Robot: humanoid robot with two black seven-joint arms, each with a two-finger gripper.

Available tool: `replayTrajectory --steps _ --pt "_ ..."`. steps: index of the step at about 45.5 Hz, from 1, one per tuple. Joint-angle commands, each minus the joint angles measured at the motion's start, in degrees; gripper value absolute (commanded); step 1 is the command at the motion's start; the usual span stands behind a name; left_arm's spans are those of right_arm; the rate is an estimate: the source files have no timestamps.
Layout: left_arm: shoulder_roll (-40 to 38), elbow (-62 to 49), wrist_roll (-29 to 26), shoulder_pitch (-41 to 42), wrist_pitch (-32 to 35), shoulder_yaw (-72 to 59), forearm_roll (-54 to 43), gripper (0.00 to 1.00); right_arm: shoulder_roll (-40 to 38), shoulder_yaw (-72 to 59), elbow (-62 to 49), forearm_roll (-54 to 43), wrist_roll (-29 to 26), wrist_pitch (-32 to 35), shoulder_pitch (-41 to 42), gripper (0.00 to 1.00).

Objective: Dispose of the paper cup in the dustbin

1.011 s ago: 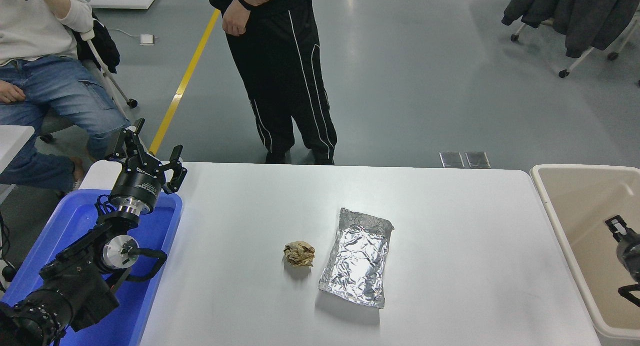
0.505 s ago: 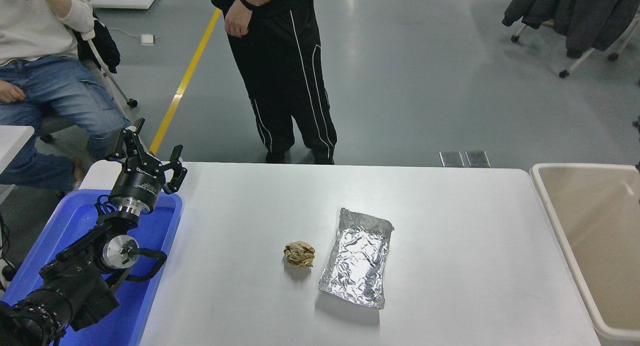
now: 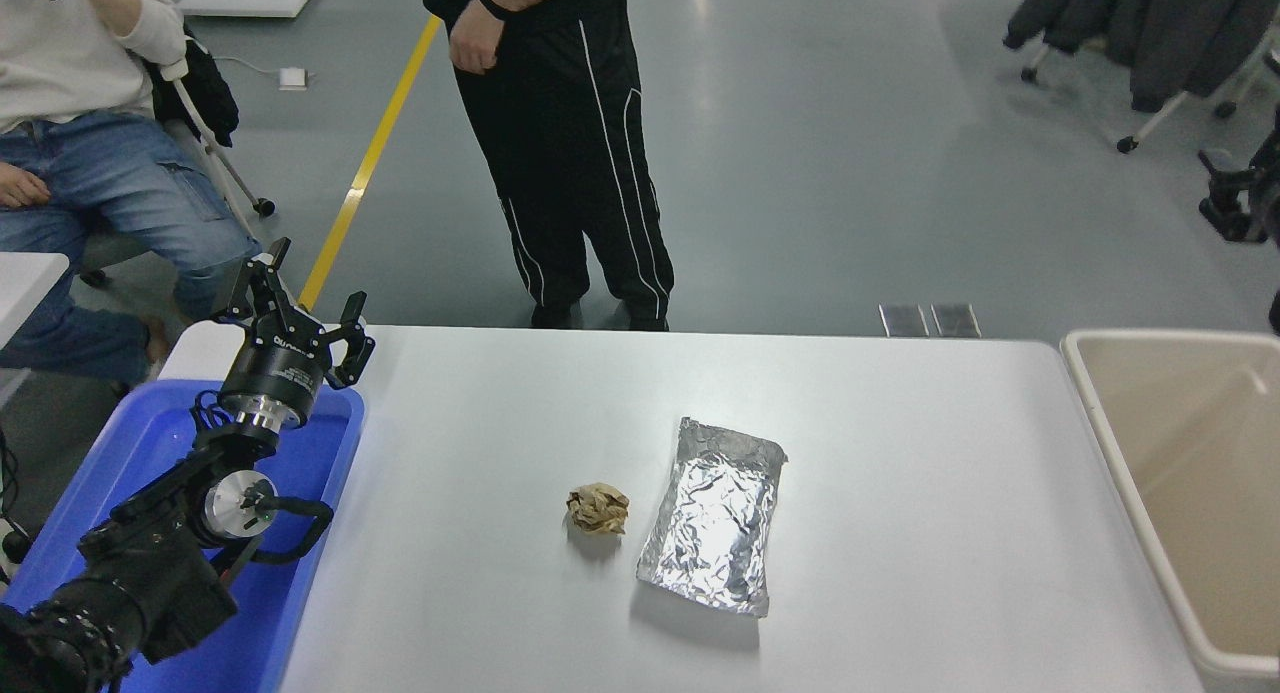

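The paper cup is out of view. The dustbin point(image 3: 1105, 413), a large beige bin with a pale rim, stands at the table's right end, and the part of its inside that shows holds nothing. My right gripper point(image 3: 1232, 191) enters at the right edge, high above the bin's far side. It is mostly cut off, so its state does not show. My left gripper point(image 3: 303, 308) is parked open and empty at the lower left, over the blue bin.
A crumpled brown paper ball point(image 3: 598, 508) and a foil pouch point(image 3: 715, 513) lie mid-table. A blue plastic bin point(image 3: 300, 533) sits at the left under my left arm. A person in black point(image 3: 560, 153) stands at the far edge. A seated person point(image 3: 90, 123) is at the far left.
My right gripper rose from inside the dustbin, left the picture, and now shows higher up at the right edge. The left arm and the table objects have not moved.
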Motion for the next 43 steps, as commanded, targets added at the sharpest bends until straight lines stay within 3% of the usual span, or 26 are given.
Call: replayTrajectory --steps 1,18,43 --pt "0.08 -0.05 0.01 0.0 0.0 0.0 0.01 1.0 7.95 10.72 8.77 -0.38 2.15 0.06 -10.76 0.99" --pt "-0.01 -0.05 0.01 0.0 0.0 0.0 0.01 1.0 16.04 11.78 9.3 -0.46 4.0 0.5 -18.94 0.99" --pt "-0.01 -0.05 0.01 0.0 0.0 0.0 0.01 1.0 16.75 9.67 8.07 -0.46 4.0 0.59 -20.08 0.99"
